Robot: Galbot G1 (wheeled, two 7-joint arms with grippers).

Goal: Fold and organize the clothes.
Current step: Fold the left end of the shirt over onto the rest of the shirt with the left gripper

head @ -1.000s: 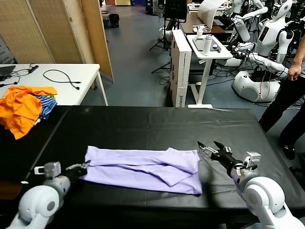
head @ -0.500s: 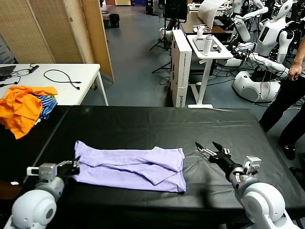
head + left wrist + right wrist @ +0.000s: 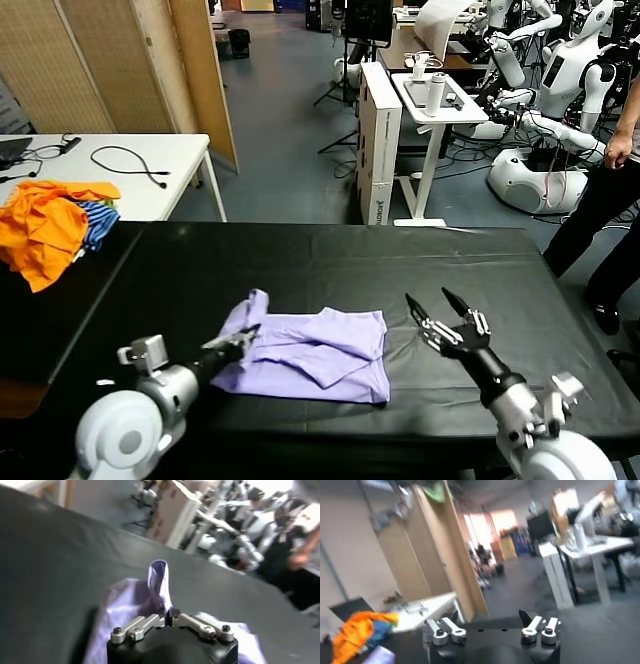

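Now the left gripper (image 3: 243, 338) has its jaws pressed together on the left edge of the lavender T-shirt (image 3: 318, 355); in the left wrist view a strip of the fabric (image 3: 160, 585) stands up from between the fingers. This pinched edge is lifted and turned over toward the middle of the shirt, while the rest of the shirt lies flat on the black table (image 3: 330, 262), near its front side. The right gripper (image 3: 438, 318) hovers just beside the right edge of the shirt, raised above the table, its jaws spread wide and holding nothing. Well apart from the shirt, at the far left of the table, lies a heap of orange and blue-striped garments (image 3: 50, 225).
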